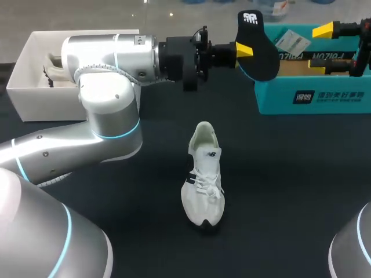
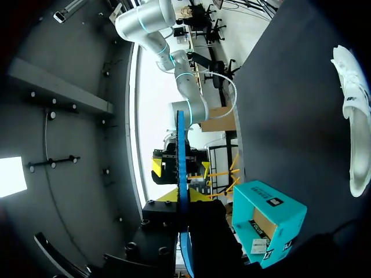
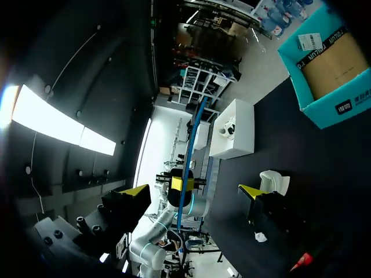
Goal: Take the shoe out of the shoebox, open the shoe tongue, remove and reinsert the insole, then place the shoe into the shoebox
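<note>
Where the shoe lay: the shoe (image 1: 203,176) stood upright on its sole in the middle of the dark tabletop (image 1: 290,191), outside both boxes and well apart from both arms.
Shoe axis: its long axis ran near to far with a slight tilt, the toe at the near end and the heel opening at the far end.
Shoe make: white mesh-like upper, white laces, a black band low on its side, and a narrow rounded toe.
Insole: the insole (image 1: 261,55) was thin, flat and foot-shaped, black with a blue edge. It was held in the air at the far right, just left of the teal carton (image 1: 313,98). Its broad face was turned up and its long axis ran roughly near to far, narrower end far.
Left gripper: the left gripper (image 1: 244,49) was stretched across the far side from the left, its fingers pinching the insole by its two faces.
Right gripper: the right gripper (image 1: 320,46) was over the teal carton, its fingers spread wide, with the yellow tips facing the insole and not touching it.
White shoebox: the white shoebox (image 1: 23,87) sat at the far left, open, rectangular, of smooth card, with a second pale shoe (image 1: 51,69) inside.
Teal carton: at the far right, open, brown cardboard inside.
</note>
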`<action>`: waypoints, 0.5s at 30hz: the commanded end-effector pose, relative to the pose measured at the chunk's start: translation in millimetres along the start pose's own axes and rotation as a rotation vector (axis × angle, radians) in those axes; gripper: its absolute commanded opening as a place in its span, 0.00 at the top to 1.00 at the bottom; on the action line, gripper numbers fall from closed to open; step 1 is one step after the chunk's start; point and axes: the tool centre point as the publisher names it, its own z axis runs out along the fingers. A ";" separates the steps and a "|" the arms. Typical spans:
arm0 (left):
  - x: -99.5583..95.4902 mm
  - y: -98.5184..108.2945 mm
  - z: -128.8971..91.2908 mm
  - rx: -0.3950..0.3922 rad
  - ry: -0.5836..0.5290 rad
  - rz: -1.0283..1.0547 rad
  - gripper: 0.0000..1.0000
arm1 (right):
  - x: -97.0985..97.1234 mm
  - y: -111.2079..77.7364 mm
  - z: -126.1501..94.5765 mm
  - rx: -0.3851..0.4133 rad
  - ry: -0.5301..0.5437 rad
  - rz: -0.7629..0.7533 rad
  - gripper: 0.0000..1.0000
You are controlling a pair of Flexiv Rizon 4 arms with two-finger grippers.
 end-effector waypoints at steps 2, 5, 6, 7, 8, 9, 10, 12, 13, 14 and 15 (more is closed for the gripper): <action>-1.1 -0.5 -2.5 0.011 -0.012 0.006 1.00 | -9.5 18.1 10.1 0.023 0.037 -0.018 0.00; 0.8 -1.3 -4.8 0.031 -0.002 0.009 1.00 | -6.9 25.7 15.7 0.104 0.042 -0.019 0.00; 1.4 -1.7 -5.4 0.037 0.002 0.007 1.00 | -6.3 26.5 17.1 0.120 0.042 -0.018 0.00; 1.9 -2.3 -6.2 0.044 0.002 0.005 1.00 | -6.0 27.1 17.7 0.138 0.041 -0.018 0.00; 2.1 -2.7 -6.6 0.047 0.003 0.004 1.00 | -5.9 27.3 18.0 0.150 0.038 -0.020 0.00; 2.7 -3.6 -7.2 0.056 0.006 0.001 1.00 | -6.2 27.1 18.7 0.159 0.037 -0.014 0.00; 3.0 -4.1 -7.4 0.058 0.006 0.001 1.00 | -6.6 26.9 18.8 0.161 0.041 -0.011 0.00; 3.5 -5.1 -7.4 0.062 0.007 0.002 1.00 | -8.2 25.5 18.3 0.164 0.044 -0.010 0.00; 3.6 -5.3 -7.4 0.063 0.006 0.001 1.00 | -8.7 24.7 18.4 0.171 0.055 -0.008 0.00; 3.6 -5.5 -7.4 0.064 0.006 0.001 1.00 | -9.0 24.0 18.9 0.180 0.064 -0.006 0.00; 3.5 -5.8 -7.5 0.065 0.006 0.001 1.00 | -9.1 22.9 20.1 0.188 0.063 0.013 0.00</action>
